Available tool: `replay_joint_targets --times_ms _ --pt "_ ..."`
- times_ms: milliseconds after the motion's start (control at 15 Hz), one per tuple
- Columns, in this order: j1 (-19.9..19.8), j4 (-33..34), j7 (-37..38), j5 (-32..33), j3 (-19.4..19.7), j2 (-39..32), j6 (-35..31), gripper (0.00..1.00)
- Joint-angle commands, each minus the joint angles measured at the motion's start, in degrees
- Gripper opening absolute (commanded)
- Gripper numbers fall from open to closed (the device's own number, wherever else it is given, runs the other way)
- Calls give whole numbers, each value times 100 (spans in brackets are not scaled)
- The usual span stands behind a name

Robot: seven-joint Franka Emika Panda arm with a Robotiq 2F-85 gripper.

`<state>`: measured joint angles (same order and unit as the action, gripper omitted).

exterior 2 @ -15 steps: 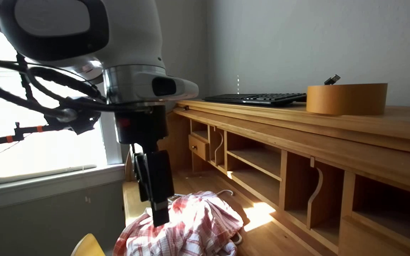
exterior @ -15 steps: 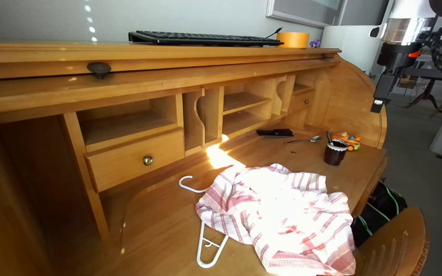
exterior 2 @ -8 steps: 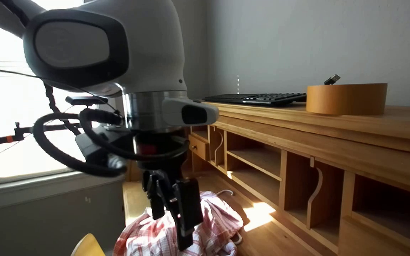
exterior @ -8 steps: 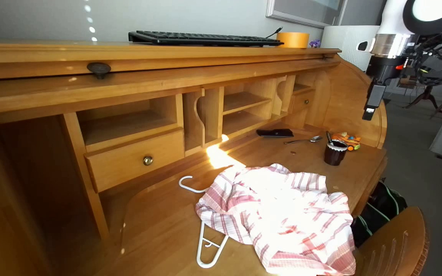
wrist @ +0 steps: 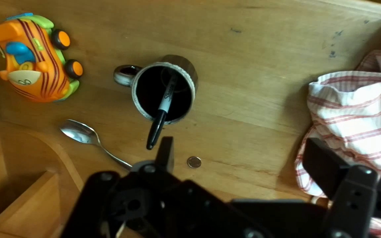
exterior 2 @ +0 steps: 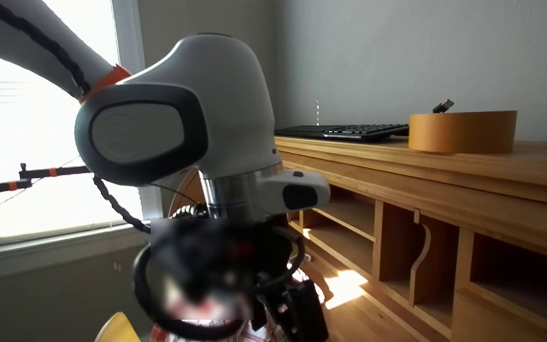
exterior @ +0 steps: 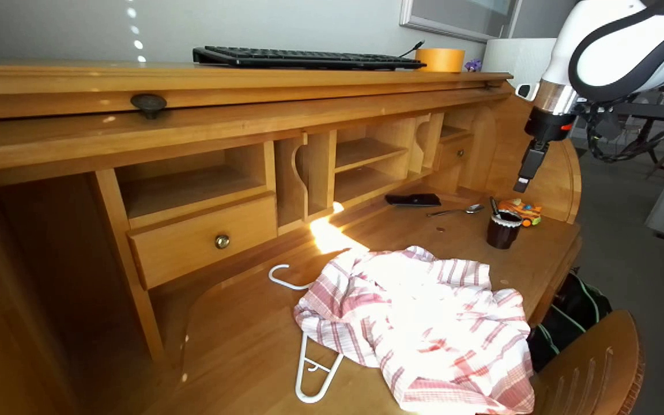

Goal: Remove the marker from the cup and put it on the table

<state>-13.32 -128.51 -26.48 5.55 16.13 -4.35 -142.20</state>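
End effector (wrist: 240, 150): its jaws stand wide apart, hanging above the desk (wrist: 243, 99)
Sharpie marker (wrist: 161, 114): inside the mug (exterior: 501, 235), tilted, its capped end sticking out over the rim
Mug: upright on the desk, handle toward the toy car (wrist: 41, 66)
Spoon (wrist: 79, 131) and coin (wrist: 194, 162): lying near the mug
Red-striped cloth (exterior: 418, 328): in folds on the desk, partly covering a white hanger (exterior: 309, 399)

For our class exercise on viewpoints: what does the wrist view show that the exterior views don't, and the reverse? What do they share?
Wrist view only: the handle of the cup and lettering on the marker.
Exterior views only: the keyboard and orange roll on top of the desk.
Shared: desk, cloth and gripper; in an exterior view, also cup, marker, spoon and toy car.
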Motion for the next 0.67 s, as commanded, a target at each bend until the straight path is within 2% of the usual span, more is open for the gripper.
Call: replay_joint_targets --times_ms 0,333,600 --pt "-206 447 245 -227 -65 -759 -390 100" --pt "-433 827 848 -343 -104 -1294 -888 100" --pt "-618 999 957 -573 -207 -1508 -862 100"
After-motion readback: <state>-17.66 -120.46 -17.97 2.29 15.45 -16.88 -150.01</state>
